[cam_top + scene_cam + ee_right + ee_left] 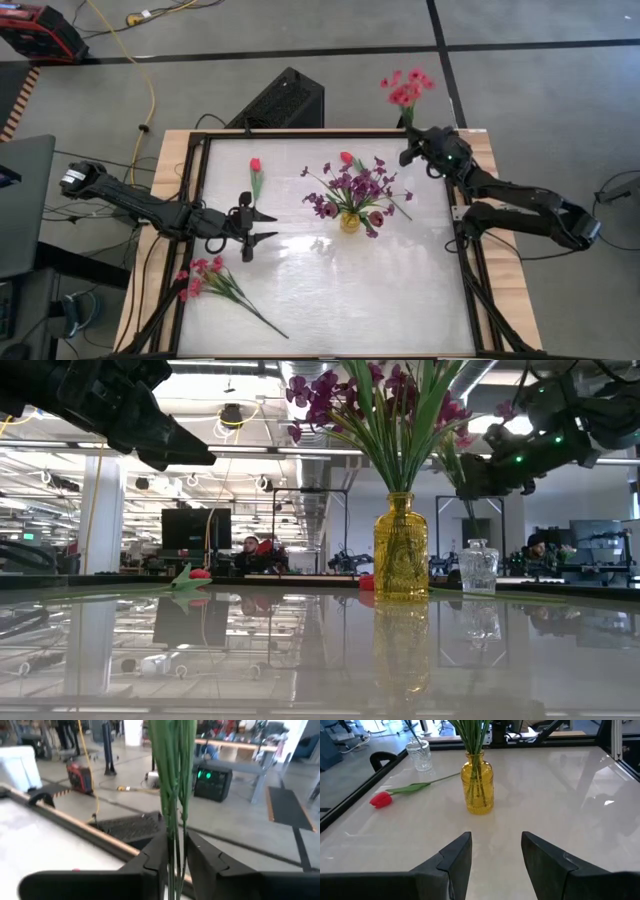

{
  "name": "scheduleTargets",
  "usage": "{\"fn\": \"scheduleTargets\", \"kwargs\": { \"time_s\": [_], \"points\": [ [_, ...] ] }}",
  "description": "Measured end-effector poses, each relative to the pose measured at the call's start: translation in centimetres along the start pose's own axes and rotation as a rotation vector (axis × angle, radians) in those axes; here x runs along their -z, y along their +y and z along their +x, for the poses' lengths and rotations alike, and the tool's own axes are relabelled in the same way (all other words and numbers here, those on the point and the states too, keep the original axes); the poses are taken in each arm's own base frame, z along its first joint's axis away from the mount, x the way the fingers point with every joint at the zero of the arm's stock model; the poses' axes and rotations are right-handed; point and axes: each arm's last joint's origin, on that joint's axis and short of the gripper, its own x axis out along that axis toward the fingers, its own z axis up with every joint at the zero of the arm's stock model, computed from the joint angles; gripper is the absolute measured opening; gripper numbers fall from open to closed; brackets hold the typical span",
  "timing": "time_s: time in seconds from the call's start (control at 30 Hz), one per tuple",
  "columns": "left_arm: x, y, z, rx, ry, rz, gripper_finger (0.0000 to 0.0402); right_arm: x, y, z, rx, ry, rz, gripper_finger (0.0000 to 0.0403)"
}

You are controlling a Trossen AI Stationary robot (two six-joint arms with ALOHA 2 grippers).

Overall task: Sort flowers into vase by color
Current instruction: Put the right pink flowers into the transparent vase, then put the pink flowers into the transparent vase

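Observation:
My right gripper is raised over the table's far right corner, shut on a red-pink sprig whose blooms show beyond the far edge. My left gripper is open above the table's left-middle, touching nothing, its fingers pointing toward the yellow vase. That vase stands on its base at the table's middle and holds purple flowers. A red tulip lies flat on the table beyond my left gripper. Another red-pink sprig lies near the left near corner. A clear glass vase stands toward the far right. My right gripper pinches the sprig's bundled green stems between its two fingers. The fingers reach about level toward the table's far side and lie across the stems. The sprig is lifted clear of the table, its blooms above the gripper.
A black frame runs round the white table top. Bare table lies between my left gripper and the yellow vase, and along the near right. A black box and cables sit on the floor beyond the far edge.

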Motion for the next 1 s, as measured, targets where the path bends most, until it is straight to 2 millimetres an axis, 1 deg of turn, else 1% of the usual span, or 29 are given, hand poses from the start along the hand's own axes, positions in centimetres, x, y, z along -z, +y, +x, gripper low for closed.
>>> {"fn": "scheduleTargets", "kwargs": {
  "time_s": [0.17, 0.3, 0.4, 0.5, 0.67, 0.77, 0.87, 1.0],
  "points": [
    [0.0, 0.0, 0.0, 0.000, 0.002, -0.012, 0.0162, 0.0, 0.1, 0.1, -0.005, 0.143, -0.036, 0.0139],
    [0.1, 0.0, 0.0, -0.001, 0.010, -0.008, 0.0162, -0.6, 0.3, 0.1, -0.059, 0.271, -0.053, 0.0185],
    [0.1, 0.0, 0.0, 0.001, 0.011, -0.008, 0.0162, -1.5, 0.4, -0.3, -0.095, 0.389, -0.082, 0.0219],
    [0.3, 0.0, 0.0, 0.001, 0.024, -0.002, 0.0162, -2.8, 0.6, -0.9, -0.134, 0.492, -0.174, 0.0243],
    [0.6, 0.0, 0.0, 0.019, 0.062, 0.003, 0.0162, -6.4, 0.9, -2.6, -0.162, 0.606, -0.241, 0.0248],
    [0.8, 0.0, 0.0, 0.021, 0.080, -0.010, 0.0162, -8.7, 1.2, -3.8, -0.190, 0.628, -0.239, 0.0245],
    [0.8, 0.0, 0.0, 0.019, 0.084, -0.012, 0.0162, -11.7, 2.0, -4.9, -0.247, 0.549, -0.219, 0.0241],
    [0.8, 0.0, 0.0, 0.021, 0.085, -0.006, 0.0162, -16.0, 3.7, -6.6, -0.381, 0.347, -0.157, 0.0238]
  ]
}}
